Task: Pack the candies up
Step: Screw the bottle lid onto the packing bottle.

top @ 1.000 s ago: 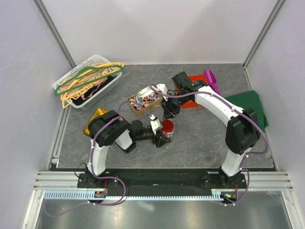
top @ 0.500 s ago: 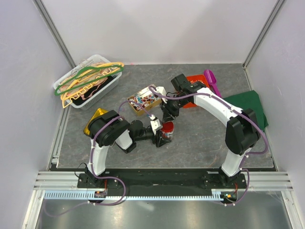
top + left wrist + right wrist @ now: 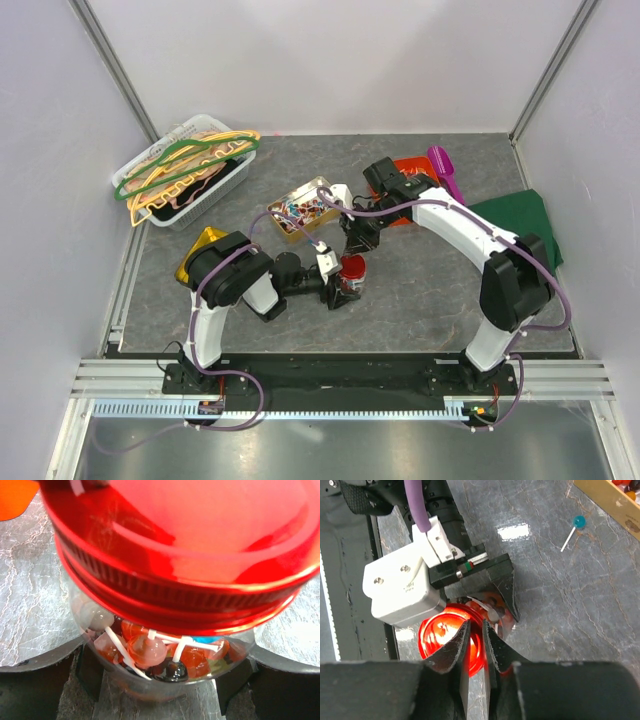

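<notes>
Your left tool (image 3: 336, 284): spread wide, clamped on sides of upright jar (image 3: 125, 685). Red lid (image 3: 190, 555) sits on jar. Candies (image 3: 150, 652) inside jar, between that tool's fingers.

Your right tool (image 3: 476, 627): directly above lid, fingers almost together, narrow slit, nothing seen in it.

More candies in gold box (image 3: 602, 497) beyond right tool. Blue lollipop (image 3: 578, 521) loose on worktop (image 3: 560, 595) between.

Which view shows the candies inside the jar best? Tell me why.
Left wrist: the candies show close up through the clear jar wall below the red lid. Right wrist glimpses a few beside the lid; top external shows only a tiny red-capped jar.
</notes>
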Controlling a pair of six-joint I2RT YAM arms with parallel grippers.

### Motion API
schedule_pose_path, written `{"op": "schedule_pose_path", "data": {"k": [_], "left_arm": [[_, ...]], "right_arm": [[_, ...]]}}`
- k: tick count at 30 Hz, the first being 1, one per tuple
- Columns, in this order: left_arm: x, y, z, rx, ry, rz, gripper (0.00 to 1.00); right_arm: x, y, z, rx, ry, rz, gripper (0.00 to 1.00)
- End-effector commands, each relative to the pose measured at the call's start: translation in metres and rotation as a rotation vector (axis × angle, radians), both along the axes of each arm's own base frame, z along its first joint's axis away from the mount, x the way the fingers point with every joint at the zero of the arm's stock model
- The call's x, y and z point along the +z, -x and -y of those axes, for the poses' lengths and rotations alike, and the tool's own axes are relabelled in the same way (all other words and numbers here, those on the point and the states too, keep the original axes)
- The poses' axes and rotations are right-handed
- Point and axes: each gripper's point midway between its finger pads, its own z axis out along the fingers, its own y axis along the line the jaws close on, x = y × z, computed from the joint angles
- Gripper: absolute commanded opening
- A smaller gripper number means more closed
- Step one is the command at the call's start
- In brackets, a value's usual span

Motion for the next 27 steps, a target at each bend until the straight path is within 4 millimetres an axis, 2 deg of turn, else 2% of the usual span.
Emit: {"op": "schedule_pose_path", "data": {"k": [1, 10, 21, 27], "left_arm": [[0.058, -0.02, 0.004, 0.053, 0.176, 0.205, 0.49], [0.058, -0.021, 0.004, 0.056, 0.178, 0.205, 0.49], [0.057, -0.021, 0.004, 0.056, 0.177, 0.204, 0.5], [0.057, -0.021, 0.004, 0.056, 0.176, 0.205, 0.49]], "right_arm": [[-0.011, 0.03, 0.026, 0.009, 0.086, -0.072, 0.2], [-0.012, 0.037, 0.038, 0.0, 0.103, -0.081, 0.2], [-0.012, 0.066, 0.048, 0.03, 0.102, -0.141, 0.2], [-0.011, 0.078, 0.039, 0.051, 0.076, -0.147, 0.21]]}}
